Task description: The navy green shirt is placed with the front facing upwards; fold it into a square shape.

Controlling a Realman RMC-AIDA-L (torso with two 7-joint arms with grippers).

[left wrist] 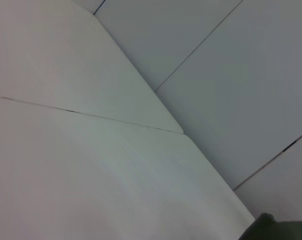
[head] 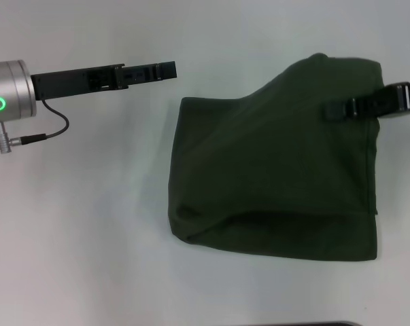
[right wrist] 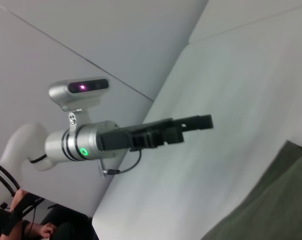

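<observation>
From the head view, the navy green shirt (head: pixel 276 163) lies folded, plain side up, toward the desk's (head: pixel 89 238) right edge. My right claw (head: pixel 337 109) is over its far right part, seemingly clamped on the cloth; I can't be sure. My left claw (head: pixel 165 68) hangs free over bare desk, fingers apart.

The left wrist view shows only desk and a shirt corner (left wrist: pixel 278 229).

The right wrist view confirms the left claw (right wrist: pixel 203 121) holds nothing.

I'd lay this fold gently, edges aligned, before letting go.
</observation>
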